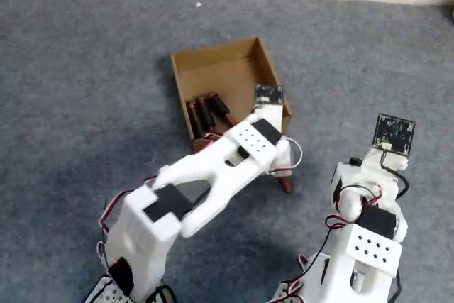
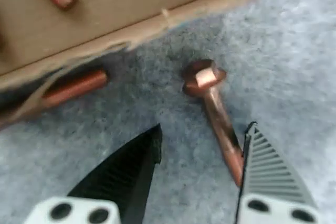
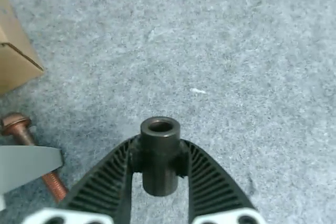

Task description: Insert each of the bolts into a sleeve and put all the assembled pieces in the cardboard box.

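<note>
The left arm (image 1: 213, 175) stretches to the cardboard box (image 1: 213, 49), its left gripper (image 2: 205, 129) partly open over a copper bolt (image 2: 205, 77) on the grey-carpeted desk (image 1: 85, 90), while the right gripper (image 3: 160, 148) clamps a dark sleeve (image 3: 159, 129) upright

Grey carpeted table (image 1: 78, 69) — cardboard box (image 1: 223, 79) on it; copper bolt (image 2: 215, 111) lies just beside the box.
</note>
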You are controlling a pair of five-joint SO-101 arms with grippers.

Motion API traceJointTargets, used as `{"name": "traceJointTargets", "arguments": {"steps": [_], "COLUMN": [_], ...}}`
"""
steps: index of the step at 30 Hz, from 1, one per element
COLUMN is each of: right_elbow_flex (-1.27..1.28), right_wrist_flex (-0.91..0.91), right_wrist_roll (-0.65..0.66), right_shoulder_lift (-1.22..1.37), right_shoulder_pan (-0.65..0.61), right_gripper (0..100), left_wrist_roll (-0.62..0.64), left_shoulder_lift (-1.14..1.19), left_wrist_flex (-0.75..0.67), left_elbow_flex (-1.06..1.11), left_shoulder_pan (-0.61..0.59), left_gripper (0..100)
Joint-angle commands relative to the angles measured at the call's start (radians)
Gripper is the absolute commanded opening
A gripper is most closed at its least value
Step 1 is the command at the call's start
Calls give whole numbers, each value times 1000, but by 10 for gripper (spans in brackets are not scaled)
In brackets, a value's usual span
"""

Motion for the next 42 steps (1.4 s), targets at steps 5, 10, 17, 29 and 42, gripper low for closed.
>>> {"name": "traceJointTargets", "arguments": {"steps": [5, 10, 17, 29, 42], "right_elbow_flex": [-8, -8, -7, -7, -18], "right_wrist_flex": [-31, -31, -31, -28, 87], "right_wrist_roll": [-3, -3, -3, -3, -49], "right_shoulder_lift": [-22, -22, -22, -25, -30], "right_shoulder_pan": [8, 8, 8, 4, -139], "right_gripper": [5, 5, 5, 5, 5], "left_wrist_roll": [8, 3, 3, -68, -227], "left_shoulder_lift": [70, 73, 64, -302, -860], "left_wrist_flex": [-3, -26, -31, 61, -132], "left_elbow_flex": [-110, -107, -105, 56, 524], "left_shoulder_pan": [10, -4, -22, -21, -51], "left_gripper": [156, 11, 5, 4, 4]}}
